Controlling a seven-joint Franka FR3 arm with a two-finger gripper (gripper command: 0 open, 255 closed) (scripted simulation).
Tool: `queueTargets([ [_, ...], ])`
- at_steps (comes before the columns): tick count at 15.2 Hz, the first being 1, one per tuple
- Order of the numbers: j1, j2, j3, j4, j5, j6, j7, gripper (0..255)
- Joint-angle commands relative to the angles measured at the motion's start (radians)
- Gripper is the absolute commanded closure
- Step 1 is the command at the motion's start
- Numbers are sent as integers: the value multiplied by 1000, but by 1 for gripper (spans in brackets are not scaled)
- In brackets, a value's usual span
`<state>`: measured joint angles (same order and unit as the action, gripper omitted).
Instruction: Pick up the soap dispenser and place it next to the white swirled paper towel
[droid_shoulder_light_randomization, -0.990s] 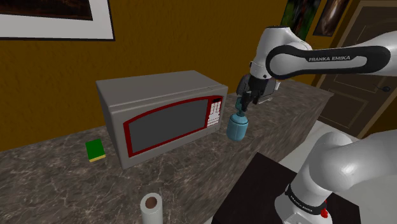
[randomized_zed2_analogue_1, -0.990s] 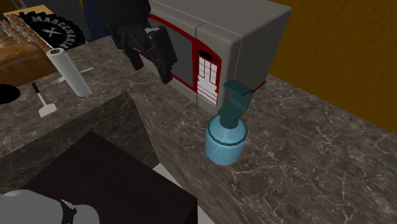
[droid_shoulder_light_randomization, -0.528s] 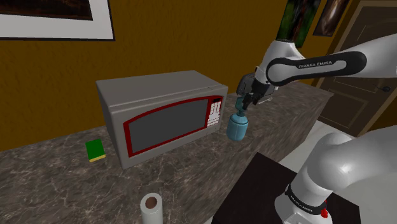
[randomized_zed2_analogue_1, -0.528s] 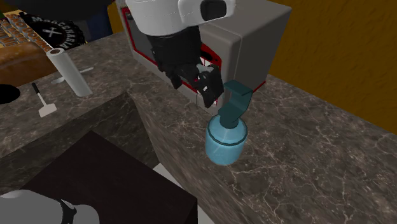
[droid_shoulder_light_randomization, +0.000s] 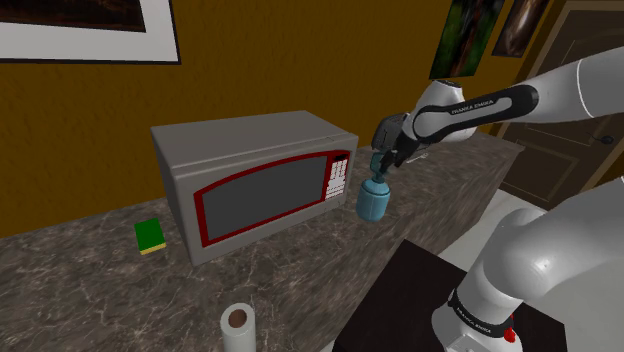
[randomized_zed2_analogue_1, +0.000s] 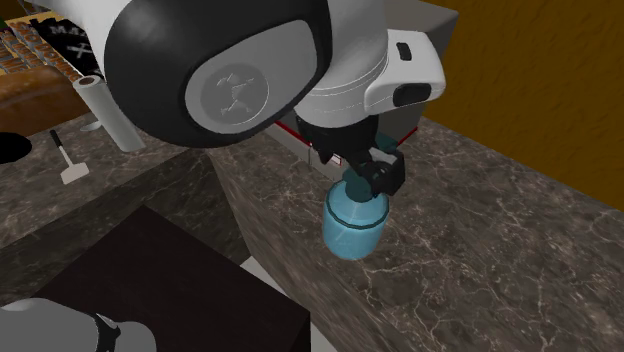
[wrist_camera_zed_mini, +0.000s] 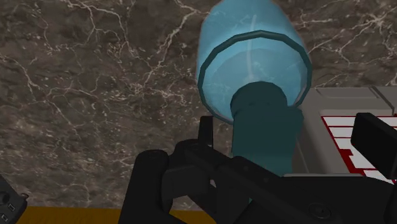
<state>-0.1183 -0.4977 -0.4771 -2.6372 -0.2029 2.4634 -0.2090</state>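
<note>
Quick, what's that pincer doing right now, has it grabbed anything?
Pincer: open, straddling the pump of the soap dispenser, holding nothing.

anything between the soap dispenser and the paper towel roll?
No. In the shoulder view, only bare countertop lies between the soap dispenser and the paper towel roll.

The shoulder view looks from high up, down and across the dark marbled stone counter (droid_shoulder_light_randomization: 80, 280) toward the brown wall (droid_shoulder_light_randomization: 300, 80), with the grey, red-trimmed microwave (droid_shoulder_light_randomization: 250, 190) mid-frame. The second exterior view sits much nearer, looking down on the microwave's keypad end. Both share the translucent blue soap dispenser (droid_shoulder_light_randomization: 373, 203) and the white paper towel roll (droid_shoulder_light_randomization: 238, 325); the wrist view looks almost straight down on that dispenser, very close.
</note>
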Motion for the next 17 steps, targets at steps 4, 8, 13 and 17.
queueTargets([
  [4, 20, 66, -29, -16, 16, 84, -18, 0],
  [8, 22, 74, -32, -17, 19, 94, -20, 0],
  [13, 22, 74, -32, -17, 19, 94, -20, 255],
  [17, 22, 74, -32, -17, 19, 94, -20, 255],
])
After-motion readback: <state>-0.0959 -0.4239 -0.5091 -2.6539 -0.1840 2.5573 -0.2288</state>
